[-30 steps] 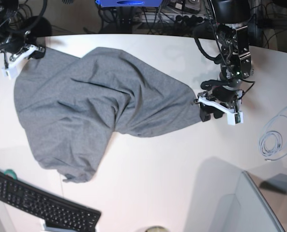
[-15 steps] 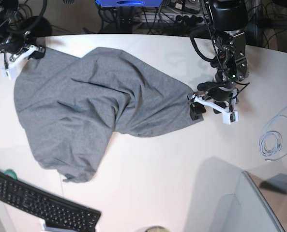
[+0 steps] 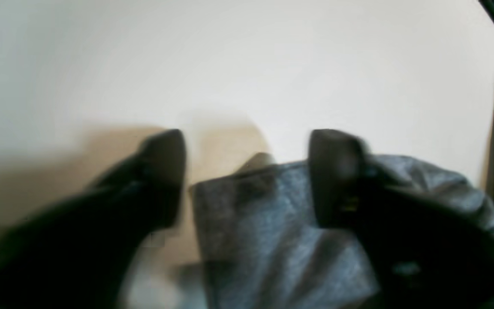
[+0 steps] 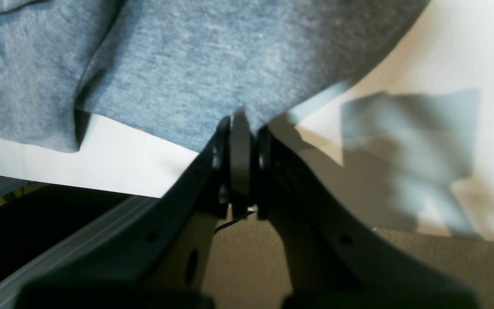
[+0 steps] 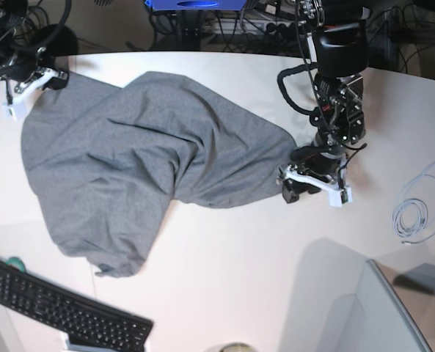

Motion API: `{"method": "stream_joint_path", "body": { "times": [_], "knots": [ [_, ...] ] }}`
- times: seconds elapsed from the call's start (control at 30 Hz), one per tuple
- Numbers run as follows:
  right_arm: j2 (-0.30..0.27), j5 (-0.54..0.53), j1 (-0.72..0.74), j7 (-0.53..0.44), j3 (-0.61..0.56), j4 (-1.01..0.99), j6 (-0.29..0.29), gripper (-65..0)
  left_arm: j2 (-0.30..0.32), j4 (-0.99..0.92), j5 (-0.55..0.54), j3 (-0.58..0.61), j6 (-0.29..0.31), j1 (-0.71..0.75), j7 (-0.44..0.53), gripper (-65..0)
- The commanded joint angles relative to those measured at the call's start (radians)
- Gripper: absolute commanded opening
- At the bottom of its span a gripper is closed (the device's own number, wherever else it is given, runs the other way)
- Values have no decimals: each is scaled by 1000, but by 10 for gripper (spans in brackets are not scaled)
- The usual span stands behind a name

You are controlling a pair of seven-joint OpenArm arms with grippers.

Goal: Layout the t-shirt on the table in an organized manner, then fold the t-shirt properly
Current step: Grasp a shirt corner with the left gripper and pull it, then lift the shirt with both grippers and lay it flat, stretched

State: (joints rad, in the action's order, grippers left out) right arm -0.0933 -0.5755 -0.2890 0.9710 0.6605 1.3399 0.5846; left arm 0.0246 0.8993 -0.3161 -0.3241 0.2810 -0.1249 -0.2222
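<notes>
The heather-grey t-shirt (image 5: 144, 161) lies rumpled and bunched across the white table (image 5: 239, 257), running from the far left corner to the right of centre. My right gripper (image 5: 23, 92) is at the shirt's far left corner. In the right wrist view this gripper (image 4: 240, 124) is shut on the hem of the t-shirt (image 4: 187, 64). My left gripper (image 5: 299, 189) is at the shirt's right tip. In the blurred left wrist view its black fingers (image 3: 165, 171) stand apart, and a corner of the t-shirt (image 3: 264, 223) lies between them on the table (image 3: 230, 64).
A black keyboard (image 5: 63, 312) lies at the front left corner, with a small teal object (image 5: 13, 262) beside it. A coiled white cable (image 5: 410, 218) rests at the right edge. A grey slab (image 5: 378, 315) fills the front right. Dark cables run behind the table's far edge.
My left arm has moved left and toward the front along the shirt's right tip, and its jaws widened and then narrowed. The right gripper and the shirt's shape have stayed the same.
</notes>
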Motion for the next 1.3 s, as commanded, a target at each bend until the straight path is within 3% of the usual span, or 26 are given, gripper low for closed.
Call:
{"method": "stream_joint_path", "body": {
  "times": [0.0, 0.07, 0.1, 0.2, 0.37, 0.57, 0.83, 0.93, 1.03, 1.1, 1.27],
  "knots": [
    [-10, -1, 0, -4, 0, 10, 1, -648, -7, -15, 16, 24, -9, 8, -81, -429],
    [-10, -1, 0, -1, 0, 10, 1, -648, -4, -16, 16, 79, -9, 8, -79, -597],
    [-10, -1, 0, 1, 0, 10, 1, -648, -4, -13, 16, 98, -9, 8, -79, -650],
    [-10, -1, 0, 4, 0, 13, 1, -650, -2, 27, 16, 92, -9, 20, -79, -650],
    [-10, -2, 1, 9, -2, 22, 1, -650, -2, 245, 21, -28, -9, 136, -85, -650],
    [-9, -2, 4, 108, -2, 180, 1, -650, -1, 522, 27, -123, -9, 325, -87, -650],
    [-26, -1, 87, 300, 2, 389, 1, -650, -8, 785, 18, -129, -13, 483, -87, -650],
    [-52, 1, 175, 305, -11, 344, -2, -650, -8, 808, 19, -126, -13, 430, -133, -650],
    [-121, 48, 304, 294, -89, 234, -4, -650, -8, 757, 28, -125, -13, 281, -273, -650],
    [-138, 108, 406, 254, -152, 131, -4, -650, -8, 696, 28, -125, -13, 169, -328, -650],
    [-181, 228, 624, 118, -296, -87, -4, -650, -1, 519, 28, -36, -15, -54, -340, -650]
  ]
}}
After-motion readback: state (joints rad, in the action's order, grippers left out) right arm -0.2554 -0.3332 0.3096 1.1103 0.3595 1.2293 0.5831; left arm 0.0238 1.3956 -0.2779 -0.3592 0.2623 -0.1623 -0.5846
